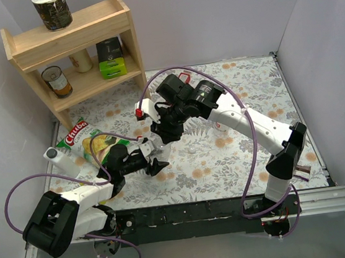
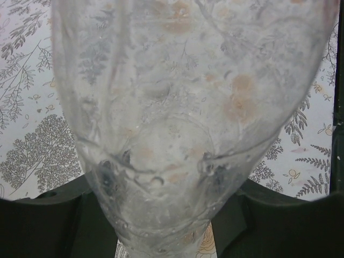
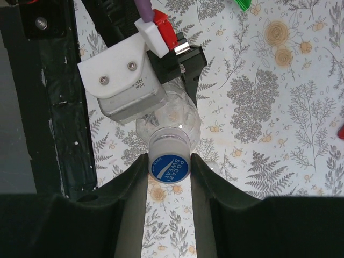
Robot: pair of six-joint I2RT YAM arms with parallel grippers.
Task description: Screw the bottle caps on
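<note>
My left gripper [image 1: 153, 160] is shut on the plain clear bottle [image 1: 164, 150] and holds it near the table's middle. In the left wrist view the bottle [image 2: 177, 107] fills the frame between the dark fingers [image 2: 48, 226]. My right gripper [image 3: 169, 171] is shut on the blue-and-white cap [image 3: 169, 167], which sits on the bottle's neck [image 3: 169, 141]. In the top view the right gripper [image 1: 163, 135] is right above the bottle. A red-and-white thing [image 1: 184, 76] behind the right arm looks like the labelled bottle. I cannot make out the pale cap for sure.
A wooden shelf [image 1: 72, 37] with cans and a green box stands at the back left. A chips bag [image 1: 90, 141] lies left of the left gripper. A small clear thing [image 1: 221, 126] sits under the right arm. White walls close in the flowered tabletop [image 1: 249, 89].
</note>
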